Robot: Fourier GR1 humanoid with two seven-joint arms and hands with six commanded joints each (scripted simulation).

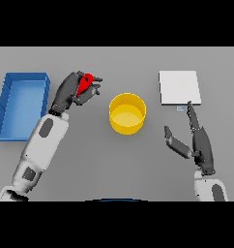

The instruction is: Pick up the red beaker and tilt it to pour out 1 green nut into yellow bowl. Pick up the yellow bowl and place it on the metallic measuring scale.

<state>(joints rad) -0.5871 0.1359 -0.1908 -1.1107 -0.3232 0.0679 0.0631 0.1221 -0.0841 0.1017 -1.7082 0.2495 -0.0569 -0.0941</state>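
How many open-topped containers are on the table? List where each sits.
2: a blue tray at the far left and a yellow bowl in the middle. The left hand holds a red beaker aloft.

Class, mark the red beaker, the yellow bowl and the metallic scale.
red beaker (85, 83), head view, visible red side.
yellow bowl (127, 125), head view, front outer wall.
metallic scale (179, 87), head view, middle of its platform.

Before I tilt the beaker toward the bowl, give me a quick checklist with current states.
1. Left hand curled round red beaker: ok.
2. Beaker over yellow bowl: not ok, it sits left of the bowl.
3. Green nut inside beaker: cannot tell.
4. Bowl holds no nut: ok, none visible.
5. Right hand open, apart from the bowl: ok.
6. Measuring scale bare on top: ok.
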